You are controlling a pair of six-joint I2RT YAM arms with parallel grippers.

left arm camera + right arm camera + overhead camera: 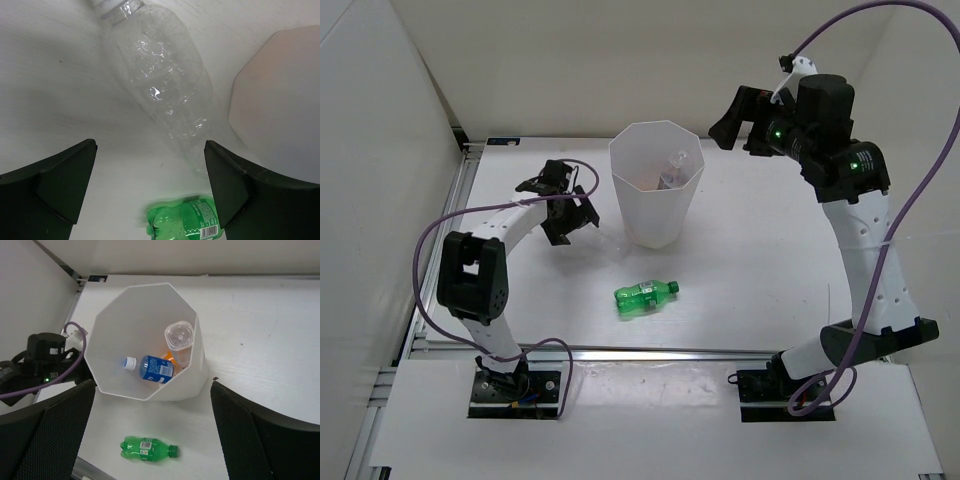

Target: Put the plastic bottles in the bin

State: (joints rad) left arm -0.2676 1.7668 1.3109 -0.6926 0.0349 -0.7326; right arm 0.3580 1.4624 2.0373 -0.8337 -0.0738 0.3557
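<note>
Left gripper (150, 145): fingers spread wide with nothing gripped; it is low over the table (760, 280), just left of the bin (655, 215).
Plain clear bottle (160, 85): lies on its side on the table in front of the left fingers (55, 185), base end toward the gap between them and cap end pointing away; contact with the fingers cannot be told.
Right gripper (153, 385): wide open and empty, held high, above and to the right of the bin, looking down into it.
Green bottle (645, 296): on its side on the table in front of the bin, apart from both grippers.
Bin: stands upright near the middle of the table, open mouth up.
Blue-labelled bottle (155, 367): lies inside the bin, white cap toward the left arm.
Orange bottle (170, 357): inside the bin, mostly hidden behind the blue-labelled one.
White-capless clear bottle (180, 335): inside the bin, leaning against the wall; its label cannot be made out.
</note>
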